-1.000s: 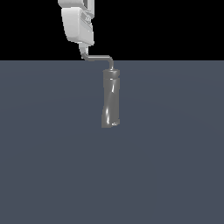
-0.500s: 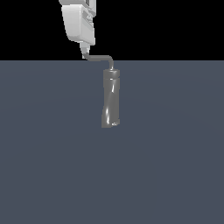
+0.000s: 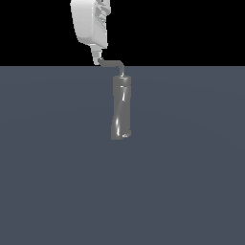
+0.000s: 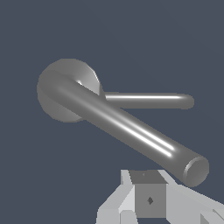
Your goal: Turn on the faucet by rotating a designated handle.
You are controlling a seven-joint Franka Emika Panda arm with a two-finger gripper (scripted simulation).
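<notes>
Standing upright on the bench (image 3: 57,182), the faucet (image 3: 120,109) carries its handle (image 3: 113,63) on top, the rod reaching toward the exterior view's left. The pincer (image 3: 97,56) hangs just above, touching the handle's tip; whether it is clenched or released cannot be told. The step in hand looks like pushing the rod round. Next calls for a steady sideways sweep, keeping contact.

Glossy white, chunky gripper (image 3: 97,58) shell with ribbed side, blocky grey fingers (image 4: 149,199), tiny dark diamond mark on one.
</notes>
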